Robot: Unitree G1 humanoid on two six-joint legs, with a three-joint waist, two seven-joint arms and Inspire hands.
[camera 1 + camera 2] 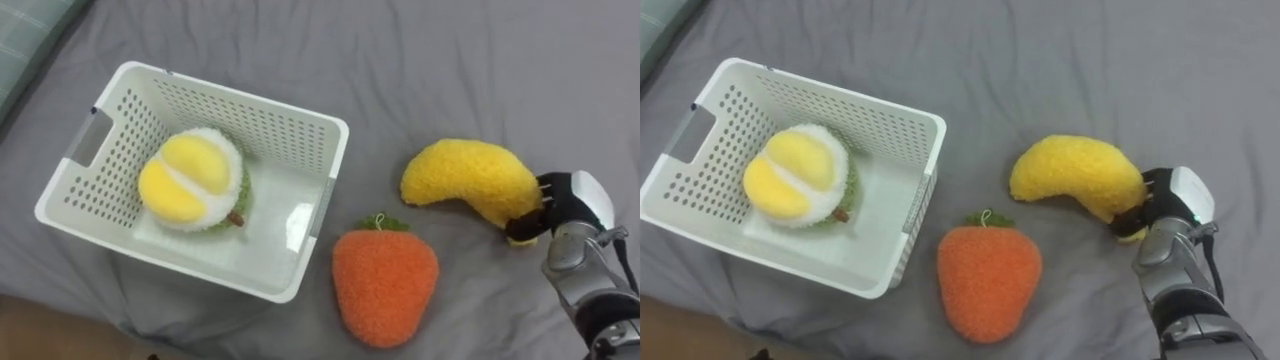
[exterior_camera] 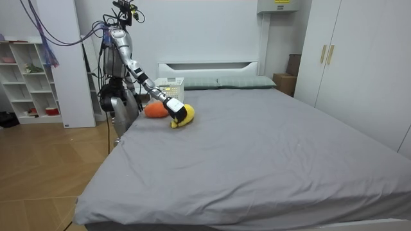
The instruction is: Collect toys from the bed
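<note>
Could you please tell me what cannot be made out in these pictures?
Right hand, eye views: its contact with the yellow banana toy is hidden behind the toy's end.
White basket, eye views: the round yellow-and-white toy covers the floor beneath it.
Orange toy, room view: too small to tell what it is.

Plush x3: banana (image 1: pixel 468 180), orange fruit (image 1: pixel 385 288), yellow-white fruit (image 1: pixel 190 180); basket (image 1: pixel 200 266) x1.

Right hand (image 1: pixel 572 203): fingertips hidden under end of yellow banana toy (image 1: pixel 468 180). Pillow (image 1: pixel 25 40): cut off by upper left edge.
</note>
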